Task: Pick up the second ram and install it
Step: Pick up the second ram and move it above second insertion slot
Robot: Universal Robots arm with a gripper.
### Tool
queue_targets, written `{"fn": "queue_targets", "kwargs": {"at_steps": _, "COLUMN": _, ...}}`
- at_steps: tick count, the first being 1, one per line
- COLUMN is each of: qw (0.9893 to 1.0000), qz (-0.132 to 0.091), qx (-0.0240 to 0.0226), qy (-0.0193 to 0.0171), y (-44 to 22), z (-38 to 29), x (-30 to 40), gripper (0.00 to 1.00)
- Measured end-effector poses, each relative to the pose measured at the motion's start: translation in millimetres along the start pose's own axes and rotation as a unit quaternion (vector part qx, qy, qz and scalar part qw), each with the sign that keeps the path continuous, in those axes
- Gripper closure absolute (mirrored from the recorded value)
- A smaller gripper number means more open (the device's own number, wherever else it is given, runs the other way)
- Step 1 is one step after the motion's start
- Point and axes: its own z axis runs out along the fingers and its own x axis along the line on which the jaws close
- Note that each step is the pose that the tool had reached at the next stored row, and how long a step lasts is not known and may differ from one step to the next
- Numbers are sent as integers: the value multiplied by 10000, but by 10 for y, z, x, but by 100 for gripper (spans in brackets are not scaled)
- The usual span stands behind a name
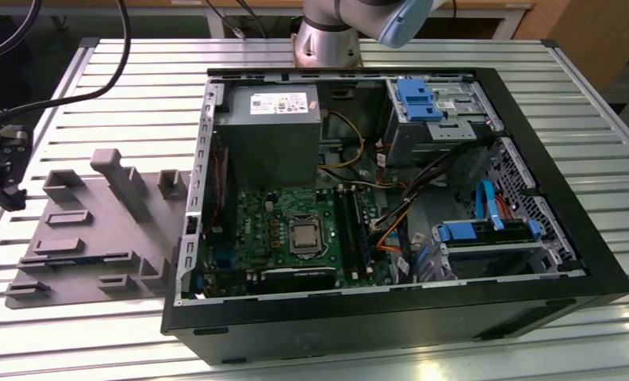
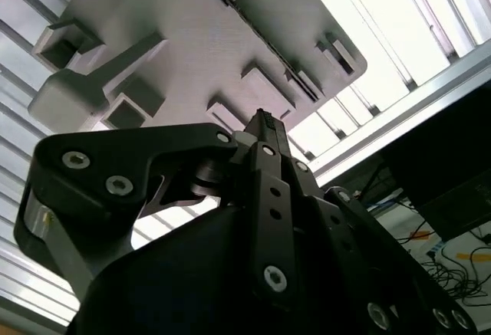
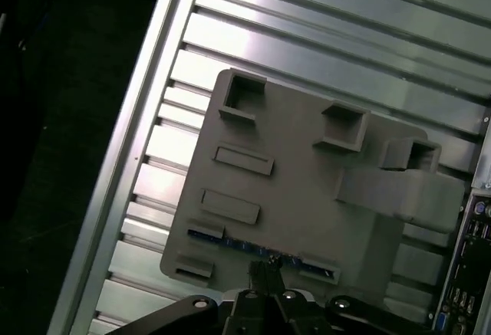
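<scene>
The second ram [image 3: 257,247], a thin blue stick, lies in a slot along one edge of the grey fixture plate [image 3: 307,174]. In the first wrist view my gripper [image 3: 265,275] hovers just off that edge, above the stick's middle, its fingers pressed together with nothing between them. The second wrist view shows the same narrow fingertips [image 2: 265,124] over the plate [image 2: 192,36], apart from it. In the exterior view the gripper [image 1: 7,194] hangs at the far left, beside the plate [image 1: 97,238]. The green motherboard [image 1: 293,230] with its black slots [image 1: 351,230] lies inside the open case.
The open black computer case [image 1: 399,317] fills the middle and right of the ribbed metal table [image 1: 134,71]. Inside are a grey power supply [image 1: 266,119], blue drive brackets [image 1: 420,99] and loose cables [image 1: 399,222]. The plate carries raised blocks [image 1: 118,178].
</scene>
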Motion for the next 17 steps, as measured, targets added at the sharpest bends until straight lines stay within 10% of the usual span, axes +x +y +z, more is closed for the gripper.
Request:
{"fn": "queue_targets", "kwargs": {"at_steps": 9, "qw": 9988, "qz": -479, "qx": -12, "qy": 21, "y": 0, "z": 1, "x": 0, "gripper": 89}}
{"fn": "queue_targets", "kwargs": {"at_steps": 17, "qw": 9950, "qz": -994, "qx": -24, "qy": 44, "y": 0, "z": 3, "x": 0, "gripper": 89}}
